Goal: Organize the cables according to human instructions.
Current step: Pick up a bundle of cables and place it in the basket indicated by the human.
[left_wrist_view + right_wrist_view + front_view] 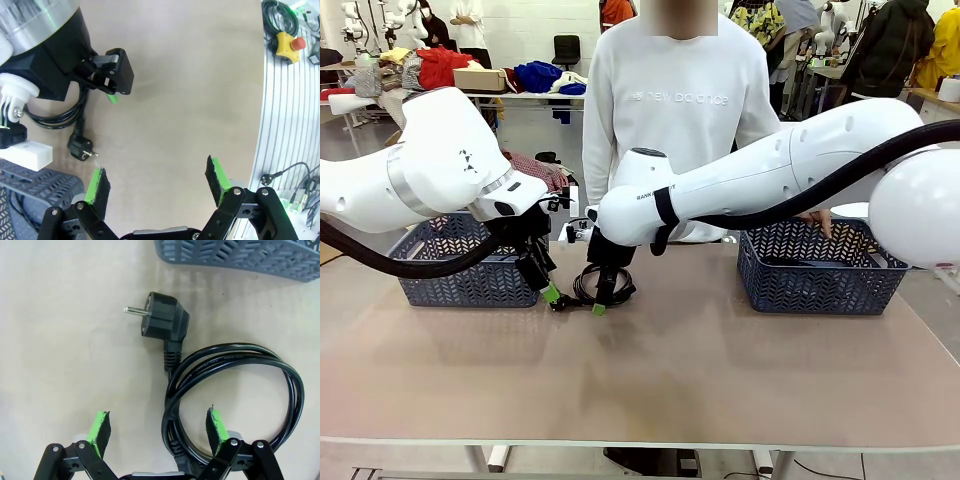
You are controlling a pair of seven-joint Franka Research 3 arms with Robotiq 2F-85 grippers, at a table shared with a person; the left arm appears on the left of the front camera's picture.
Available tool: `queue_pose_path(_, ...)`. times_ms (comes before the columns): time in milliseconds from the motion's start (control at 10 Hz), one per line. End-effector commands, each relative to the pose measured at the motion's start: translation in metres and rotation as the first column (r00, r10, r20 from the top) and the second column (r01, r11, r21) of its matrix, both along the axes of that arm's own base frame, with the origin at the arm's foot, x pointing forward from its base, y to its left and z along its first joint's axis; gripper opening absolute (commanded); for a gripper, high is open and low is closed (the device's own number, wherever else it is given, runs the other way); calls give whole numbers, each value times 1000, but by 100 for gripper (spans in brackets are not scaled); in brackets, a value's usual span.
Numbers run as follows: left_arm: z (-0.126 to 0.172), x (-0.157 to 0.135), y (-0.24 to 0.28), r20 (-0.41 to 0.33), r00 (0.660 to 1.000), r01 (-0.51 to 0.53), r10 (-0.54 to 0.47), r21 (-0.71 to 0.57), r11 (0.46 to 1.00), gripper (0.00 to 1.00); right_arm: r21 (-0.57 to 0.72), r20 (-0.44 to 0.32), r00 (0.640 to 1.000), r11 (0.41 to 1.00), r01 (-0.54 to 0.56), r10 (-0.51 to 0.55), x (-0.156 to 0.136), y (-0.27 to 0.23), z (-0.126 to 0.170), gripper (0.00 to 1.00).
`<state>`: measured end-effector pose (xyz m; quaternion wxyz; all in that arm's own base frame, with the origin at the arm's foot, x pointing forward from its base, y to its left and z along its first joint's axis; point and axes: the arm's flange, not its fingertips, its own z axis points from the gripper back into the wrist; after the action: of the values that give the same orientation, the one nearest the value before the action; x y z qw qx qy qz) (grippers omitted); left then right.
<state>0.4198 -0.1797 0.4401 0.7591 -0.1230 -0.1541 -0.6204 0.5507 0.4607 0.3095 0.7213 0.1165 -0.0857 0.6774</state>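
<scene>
One coiled black cable [588, 287] lies on the table between the two baskets, its black plug [162, 322] pointing away from the coil [240, 385]. My right gripper [605, 300] reaches across the middle and hangs open just over the coil. In the right wrist view the right gripper [159, 432] straddles the coil's near strand, one green pad inside the loop. Just left of the cable, my left gripper [546, 288] is open and holds nothing. In the left wrist view the left gripper [157, 180] is over bare table, with the plug [81, 147] beside its left fingertip.
A grey basket [470, 268] stands at the left and another basket [820, 275] at the right, with something dark inside. The person stands at the far side, a hand [817, 218] at the right basket. A yellow stop button [287, 44] sits beyond the table edge.
</scene>
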Motion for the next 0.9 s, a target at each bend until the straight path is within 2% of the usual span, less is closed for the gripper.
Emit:
queue_pose_path(0, 0, 0, 2, 2, 1000, -6, 6, 2, 1000, 100, -50, 13, 999, 998, 36, -36, 10, 11, 2, 100)
queue_pose_path(800, 0, 0, 2, 2, 1000, -6, 6, 2, 1000, 100, -102, 27, 996, 990, 93, -90, 20, 14, -7, 100)
